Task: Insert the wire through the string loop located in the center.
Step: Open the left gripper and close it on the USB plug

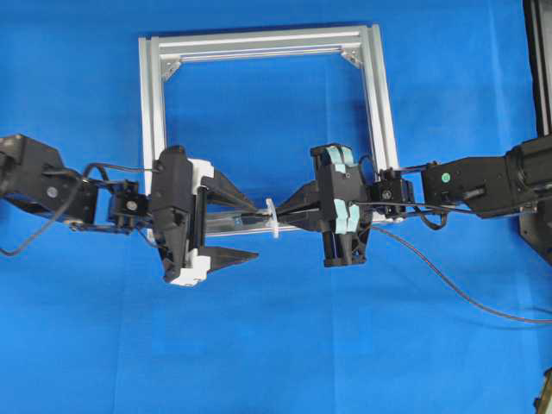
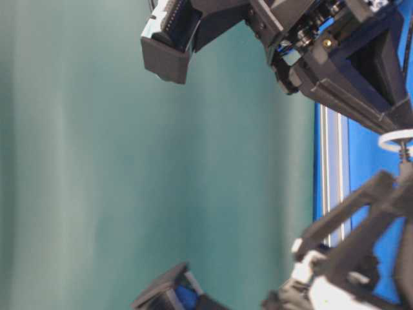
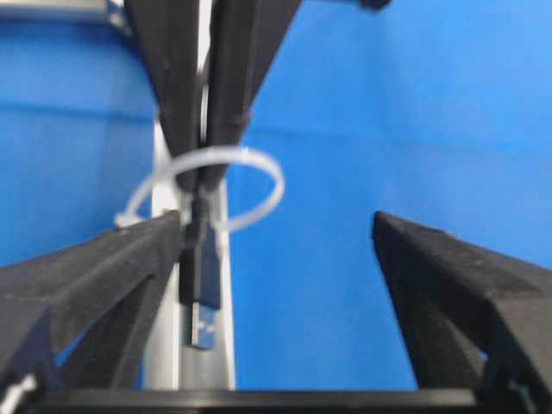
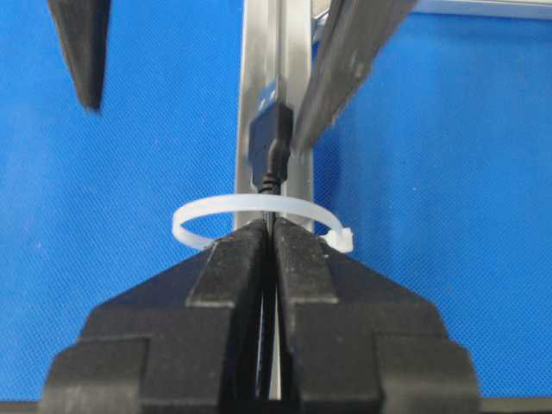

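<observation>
right hand [image 4: 269, 237] pinching wire [image 4: 269, 147], level

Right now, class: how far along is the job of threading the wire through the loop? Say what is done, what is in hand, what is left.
Done: the wire's plug already sits past the loop, on the left gripper's side. In hand: the right gripper, shut, holds the wire just before the loop. The left gripper stands open, one finger beside the plug. Left: probably the left gripper closing on the plug and drawing the wire further through.
</observation>
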